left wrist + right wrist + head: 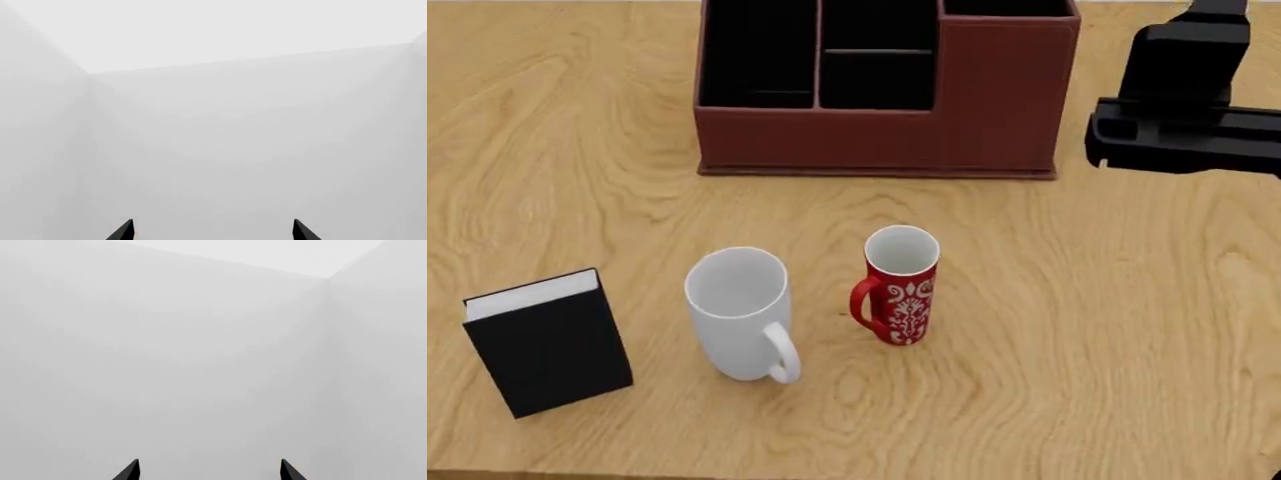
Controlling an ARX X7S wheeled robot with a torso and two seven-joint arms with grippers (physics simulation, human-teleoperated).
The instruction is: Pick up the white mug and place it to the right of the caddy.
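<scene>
The white mug [739,312] stands upright on the wooden table, handle toward the front right, in the head view. The reddish-brown caddy [1001,95] stands at the table's back, behind both mugs. My left gripper [213,232] is open and empty, with only bare white walls before it; it does not show in the head view. My right gripper [209,472] is open and empty too, also facing white walls. A black part of my right arm [1181,100] hangs above the table, right of the caddy; its fingers do not show in the head view.
A red mug with a white floral pattern [898,286] stands just right of the white mug. A small black book [550,345] stands at the front left. The wooden table [1121,300] shows bare wood right of the caddy, under the arm.
</scene>
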